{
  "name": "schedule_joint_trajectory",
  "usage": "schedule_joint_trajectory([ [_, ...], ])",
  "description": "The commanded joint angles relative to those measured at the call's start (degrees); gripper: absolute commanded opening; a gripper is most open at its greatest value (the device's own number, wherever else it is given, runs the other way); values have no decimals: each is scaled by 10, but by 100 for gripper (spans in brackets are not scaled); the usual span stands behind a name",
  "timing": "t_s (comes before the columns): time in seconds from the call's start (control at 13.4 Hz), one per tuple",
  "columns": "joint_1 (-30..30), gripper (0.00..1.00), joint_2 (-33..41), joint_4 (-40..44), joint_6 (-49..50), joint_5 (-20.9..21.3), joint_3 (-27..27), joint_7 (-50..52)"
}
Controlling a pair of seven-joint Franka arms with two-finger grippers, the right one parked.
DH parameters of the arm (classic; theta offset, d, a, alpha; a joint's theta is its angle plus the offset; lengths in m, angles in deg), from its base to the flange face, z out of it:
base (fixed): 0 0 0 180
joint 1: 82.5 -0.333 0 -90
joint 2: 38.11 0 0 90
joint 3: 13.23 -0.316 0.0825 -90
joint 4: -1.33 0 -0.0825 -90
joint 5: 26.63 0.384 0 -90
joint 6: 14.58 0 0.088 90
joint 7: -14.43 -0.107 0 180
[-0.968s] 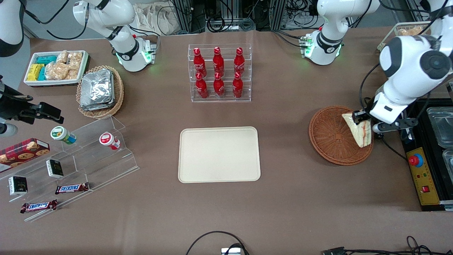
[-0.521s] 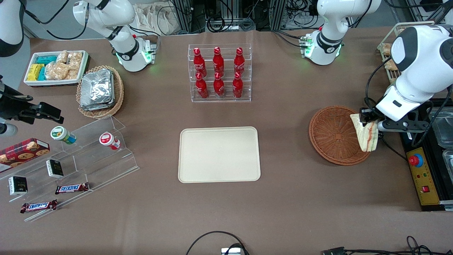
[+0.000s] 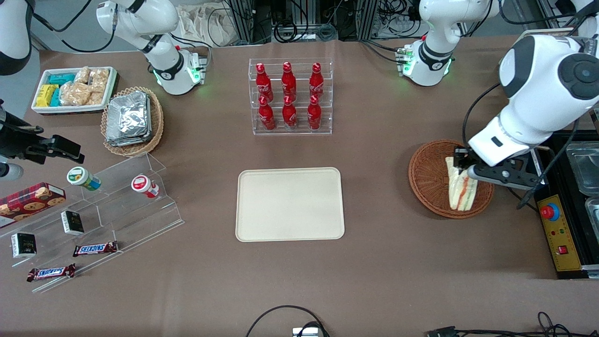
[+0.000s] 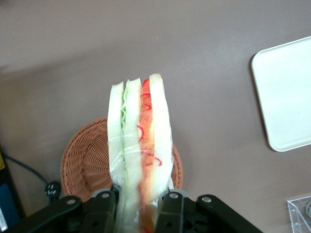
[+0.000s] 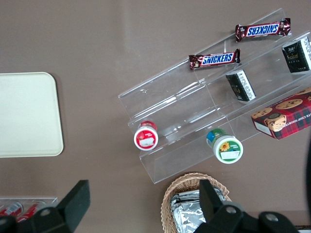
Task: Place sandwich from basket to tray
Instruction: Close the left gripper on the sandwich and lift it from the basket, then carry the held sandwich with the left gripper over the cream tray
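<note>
Gripping: the left gripper (image 4: 140, 204) has its two black fingers (image 4: 103, 206) pressed against the flat bread faces of the sandwich (image 4: 140, 145), one on each side, so it is closed on the wedge at one end.
Sandwich: held on edge, with the green and red filling layers facing the wrist camera and clear wrap over the bread; in the front view the sandwich (image 3: 461, 187) hangs from the gripper (image 3: 463, 164) over the part of the basket nearest the working arm.
Basket: the reddish-brown wicker basket (image 3: 428, 180) sits below the wedge; the wrist view shows its weave (image 4: 85, 162) under the sandwich with a visible gap, so I judge the wedge lifted clear, though contact at its lower tip cannot be ruled out.
Tray: the cream tray (image 3: 290, 204) lies bare at the table's middle, well apart from the basket, toward the parked arm's end; two rounded corners show in the wrist view.
Done: the grasp is made and the lift appears under way.
Left: the carry across the bare brown table to the tray, the lowering onto it, and the release.
</note>
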Motion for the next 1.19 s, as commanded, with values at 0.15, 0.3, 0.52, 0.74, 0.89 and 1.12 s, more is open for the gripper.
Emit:
schedule_joint_trajectory([
  [0.15,2,29,-48,74,27,22,54,54],
  [0.3,20,29,-78,115,51,54,70,101],
  [0.52,70,29,-129,171,68,60,71,161],
  [0.74,106,29,-173,197,67,93,72,218],
  [0.89,137,29,-213,223,64,97,72,255],
  [1.12,161,29,-264,262,61,95,71,288],
])
